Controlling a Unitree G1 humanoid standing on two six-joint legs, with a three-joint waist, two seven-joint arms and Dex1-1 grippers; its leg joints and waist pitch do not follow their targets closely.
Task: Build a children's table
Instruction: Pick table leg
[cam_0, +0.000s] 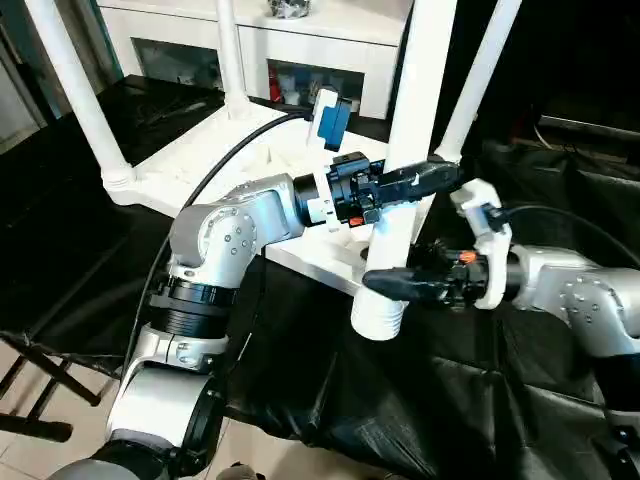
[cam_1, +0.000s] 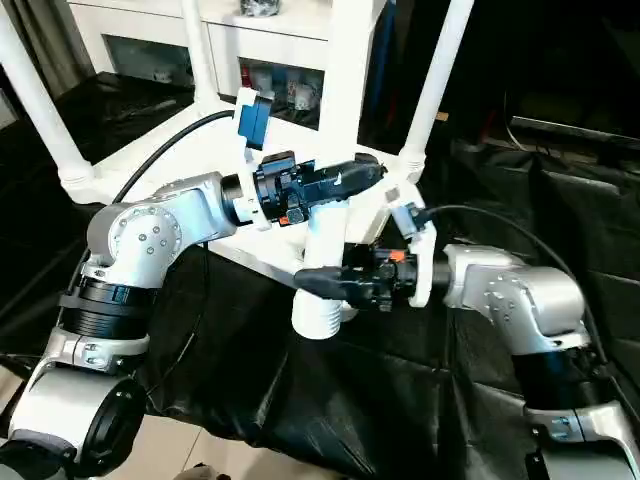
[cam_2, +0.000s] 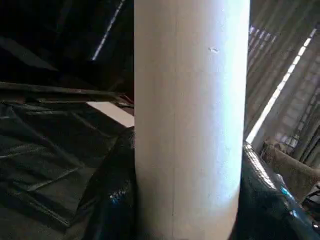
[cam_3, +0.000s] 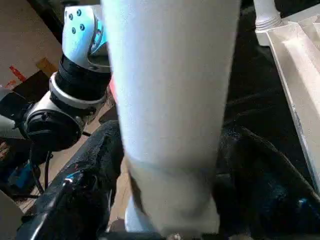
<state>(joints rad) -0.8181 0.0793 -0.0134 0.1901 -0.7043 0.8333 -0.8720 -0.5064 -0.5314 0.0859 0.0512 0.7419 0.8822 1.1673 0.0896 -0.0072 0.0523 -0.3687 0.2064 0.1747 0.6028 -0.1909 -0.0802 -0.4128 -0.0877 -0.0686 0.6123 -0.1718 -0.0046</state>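
Note:
The white tabletop (cam_0: 190, 160) lies upside down on black cloth, ribbed side up. Three white legs stand in its corner sockets: one at the left (cam_0: 78, 95), one at the back (cam_0: 230, 60), one at the right (cam_0: 480, 75). The fourth leg (cam_0: 418, 110) is held nearly upright in the air over the near corner, its wide collared end (cam_0: 378, 315) at the bottom. It does not sit in a socket. My left gripper (cam_0: 432, 180) is shut on this leg higher up. My right gripper (cam_0: 392, 283) is shut on it just above the collar. The leg (cam_2: 190, 120) stands close between the left fingers (cam_2: 115, 205).
A white cabinet with glass doors (cam_0: 300, 60) stands behind the tabletop. Black cloth (cam_0: 450, 400) covers the work surface and drops off at the near edge. A dark folding frame (cam_0: 35, 385) stands on the pale floor at the lower left. My left forearm (cam_3: 80, 75) is close beside the leg.

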